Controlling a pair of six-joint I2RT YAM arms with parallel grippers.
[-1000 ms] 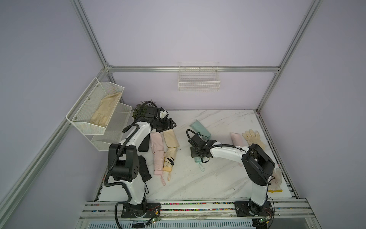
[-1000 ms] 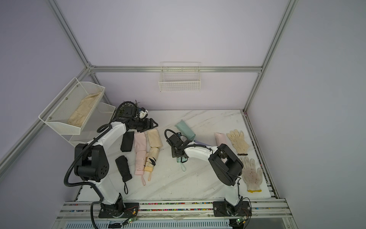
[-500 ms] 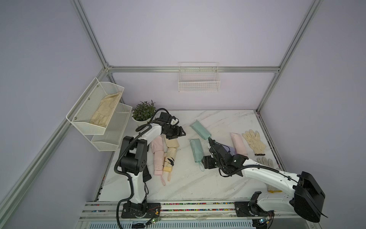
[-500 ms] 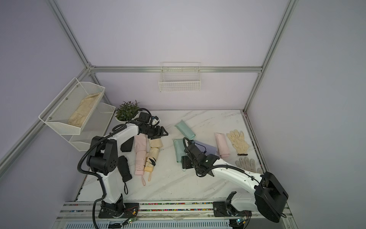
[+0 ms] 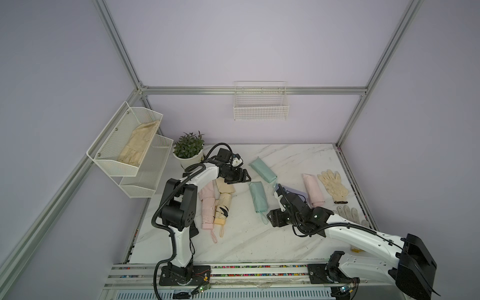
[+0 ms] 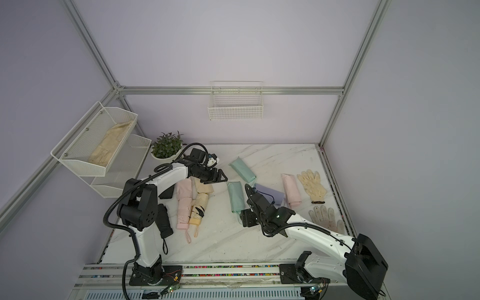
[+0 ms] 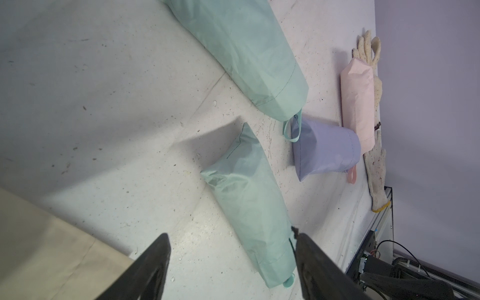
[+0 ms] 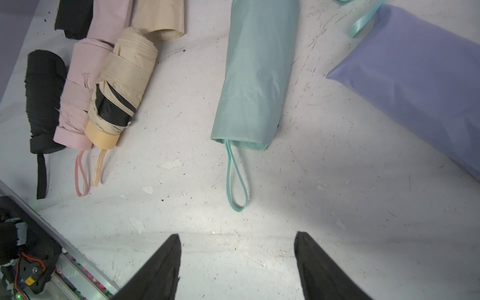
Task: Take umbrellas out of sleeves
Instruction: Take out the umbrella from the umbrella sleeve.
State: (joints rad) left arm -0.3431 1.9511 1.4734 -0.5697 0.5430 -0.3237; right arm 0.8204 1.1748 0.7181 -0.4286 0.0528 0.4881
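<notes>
A mint green sleeve (image 5: 258, 197) (image 6: 235, 197) (image 8: 257, 78) (image 7: 249, 202) with its umbrella inside lies mid-table, its wrist loop (image 8: 236, 179) trailing out. My right gripper (image 5: 270, 217) (image 6: 244, 218) (image 8: 237, 233) is open just short of that loop, touching nothing. My left gripper (image 5: 245, 178) (image 6: 222, 178) (image 7: 230, 233) hangs open and empty above the sleeve's far end. Another mint sleeve (image 5: 262, 170), a lilac one (image 6: 268, 194) and a pink one (image 5: 314, 191) lie filled. Bare pink (image 5: 207, 210), yellow (image 5: 222, 210) and black (image 6: 163, 220) umbrellas lie at the left by flat sleeves.
Cream work gloves (image 5: 332, 185) and a grey glove (image 5: 348, 214) lie along the right edge. A potted plant (image 5: 188, 148) stands at the back left beside a wire rack (image 5: 130, 150) that holds a beige cloth. A wire basket (image 5: 261, 104) hangs on the back wall.
My left gripper has swung from the plant corner rightward to the mint sleeves. My right gripper has drawn back off the near mint sleeve to beyond its loop end.
</notes>
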